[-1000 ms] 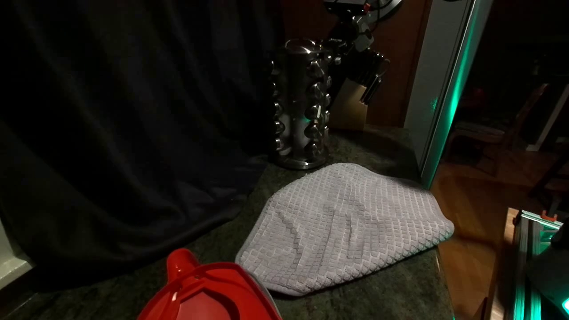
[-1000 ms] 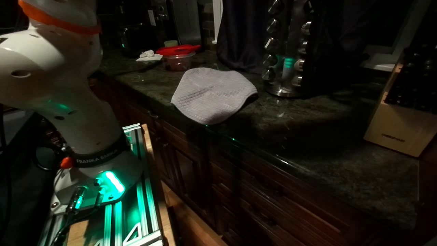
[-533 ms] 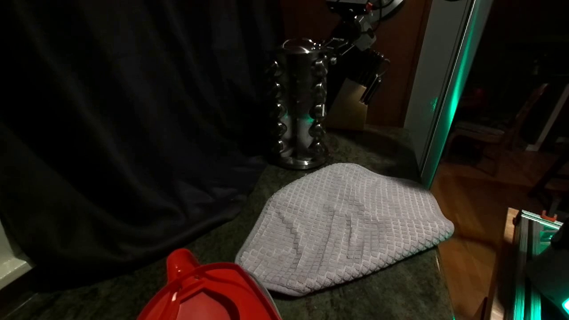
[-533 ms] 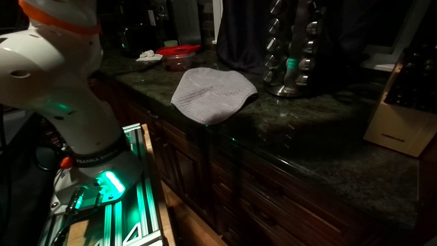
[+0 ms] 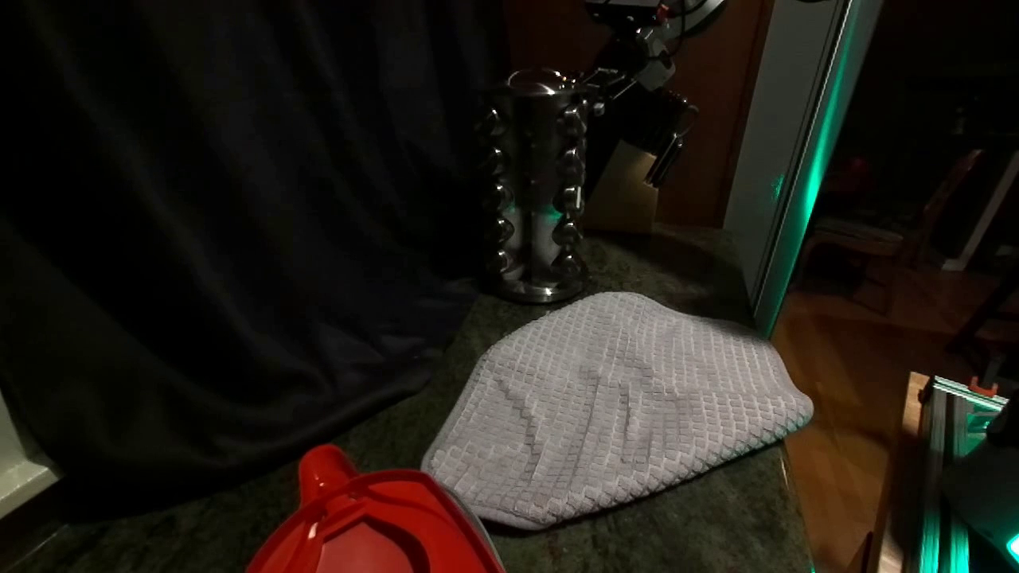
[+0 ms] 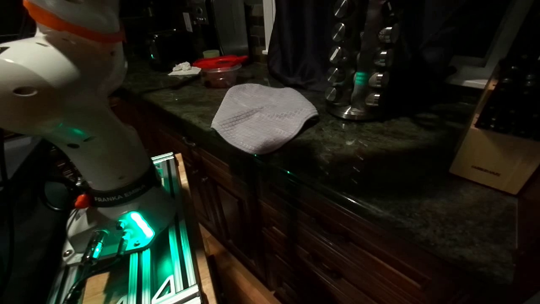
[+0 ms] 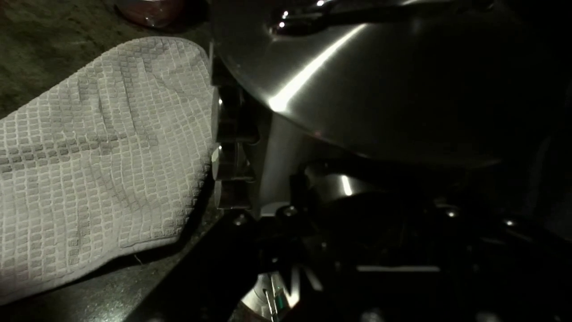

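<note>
Gripper (image 7: 368,197): was positioned at the side of the spice rack (image 5: 535,187), near its top; in the wrist view the jaws were largely swallowed by shadow, so whether they were closed on anything or parted could not be told.
Jar cap (image 7: 333,182): metal and shiny, was seen between the dark jaws, just beneath the rack's round steel top (image 7: 339,80).
Spice rack: was stood upright on the dark stone countertop (image 6: 392,169), between the dish towel (image 5: 617,398) and the knife block (image 6: 489,158), its jars (image 6: 336,55) arranged in vertical columns.
Dish towel: pale grey and grid-textured, was spread in wrinkles near the rack's base, out to the countertop's front edge.
Plastic tub (image 6: 219,78): was topped with a red lid (image 6: 221,62) and set past the towel; a crumpled white napkin (image 6: 184,69) was placed beside it.
Knife block: wooden, was filled with dark-handled knives (image 6: 517,93).
Black drape (image 5: 223,263): was hung behind the rack, its hem gathered on the countertop.
Robot arm (image 6: 97,114): was mounted on an aluminium frame (image 6: 179,249), its base lit green.
</note>
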